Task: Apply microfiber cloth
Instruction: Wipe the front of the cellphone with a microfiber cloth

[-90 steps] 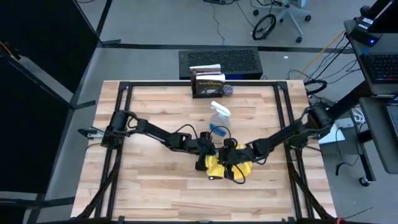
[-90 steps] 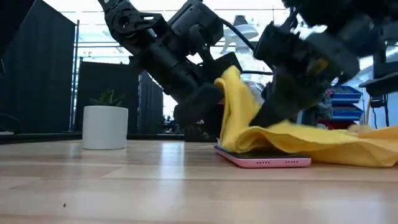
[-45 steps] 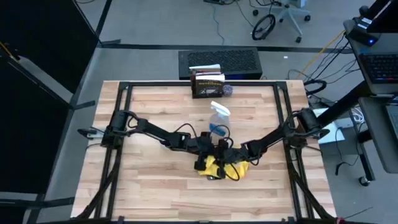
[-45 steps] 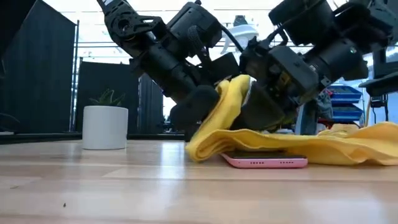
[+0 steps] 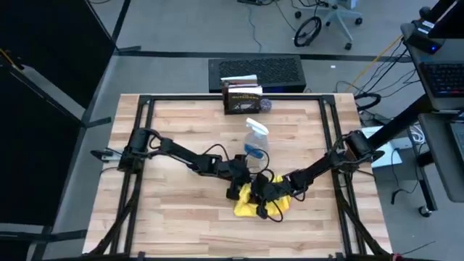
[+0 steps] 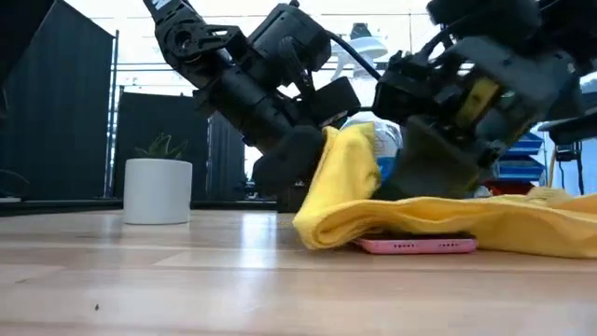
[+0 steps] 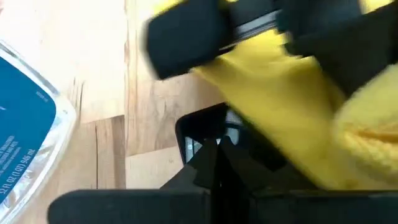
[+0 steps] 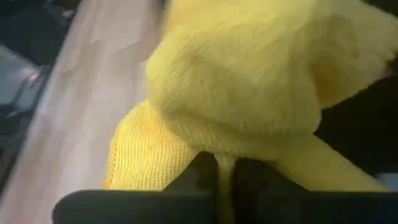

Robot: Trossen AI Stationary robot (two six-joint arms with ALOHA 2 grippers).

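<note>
The yellow microfiber cloth (image 5: 262, 204) lies bunched over a black smartphone with a pink rim (image 6: 416, 245) at the table's middle. Its thick folded edge (image 6: 322, 227) hangs over one end of the phone. My right gripper (image 5: 264, 191) comes in from the table's right, slanting down, and is shut on the cloth (image 8: 236, 81). My left gripper (image 5: 236, 190) reaches in from the left, shut, with its tips (image 7: 216, 158) on the phone's bare black face (image 7: 198, 134) beside the cloth (image 7: 286, 99). My left gripper presses its shut fingertips on the phone's black face (image 7: 202, 144) near one corner, slanting down from the table's left. The phone lies flat on the table. My right gripper pinches a bunched fold of the cloth (image 8: 225, 157), several layers thick, between its two fingers, slanting down from the table's right. The cloth bulges ahead of the fingers and rests on the phone and the table.
A clear spray bottle with blue liquid (image 5: 255, 142) stands just beyond the grippers toward the far edge. A dark box with papers (image 5: 242, 97) sits at the far edge. A white pot with a plant (image 6: 158, 189) stands off to one side in the low view.
My right gripper has gone toward the table's left and near edges, dragging the cloth across the phone. The cloth's raised fold has come down and now covers the phone's end that was bare a second ago.
</note>
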